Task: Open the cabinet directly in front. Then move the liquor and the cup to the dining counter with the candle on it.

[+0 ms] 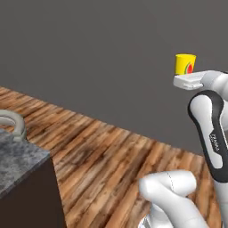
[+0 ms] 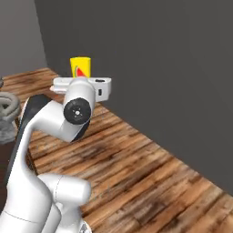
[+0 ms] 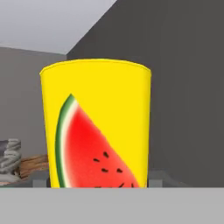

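Hand view | cup (image 3: 96, 127) upright between the jaws | jaws pinching its lower sides, held in the air

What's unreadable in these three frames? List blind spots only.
- Tool fingertips: in both base views the white hand covers them, so contact with the yellow cylindrical watermelon-print cup is not visible.
- Cup's base: the grey gripper body hides it in the hand view.
- Grey-black marbled stone counter: the left base view's left edge crops it, so what stands on it is unknown.
- Grey round-backed stool: partly behind the arm in the right base view.
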